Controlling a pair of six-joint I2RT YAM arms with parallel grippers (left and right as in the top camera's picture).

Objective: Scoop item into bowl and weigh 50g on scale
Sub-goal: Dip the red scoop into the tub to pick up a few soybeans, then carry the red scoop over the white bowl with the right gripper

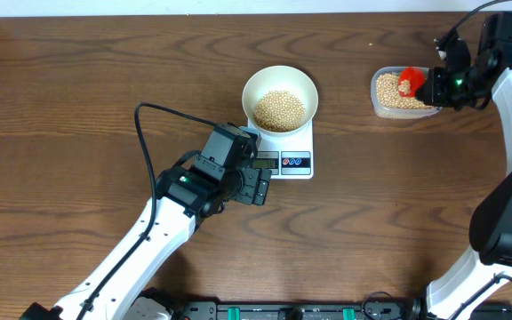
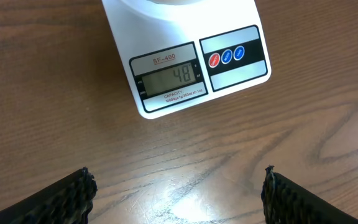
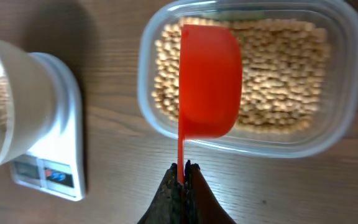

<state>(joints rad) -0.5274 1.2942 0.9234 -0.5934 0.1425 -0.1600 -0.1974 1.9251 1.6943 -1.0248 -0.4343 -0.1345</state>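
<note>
1. The right end effector (image 3: 183,177) pinches the thin handle of the red scoop (image 3: 209,81), whose cup hangs over the clear container (image 3: 347,81) of beans (image 3: 278,68).
2. The left end effector (image 2: 179,193) is spread and empty, hovering over the tabletop (image 2: 42,93) just in front of the scale (image 2: 166,37).
3. The white bowl (image 1: 252,84) sits on the scale with a heap of beans inside, and the display (image 2: 166,78) reads 48.
4. Risk: the reading is just short of target, so a full scoop would likely overshoot 50.
5. Risk: the grip on the narrow handle could let the scoop twist, spilling beans onto the tabletop between container and bowl.
</note>
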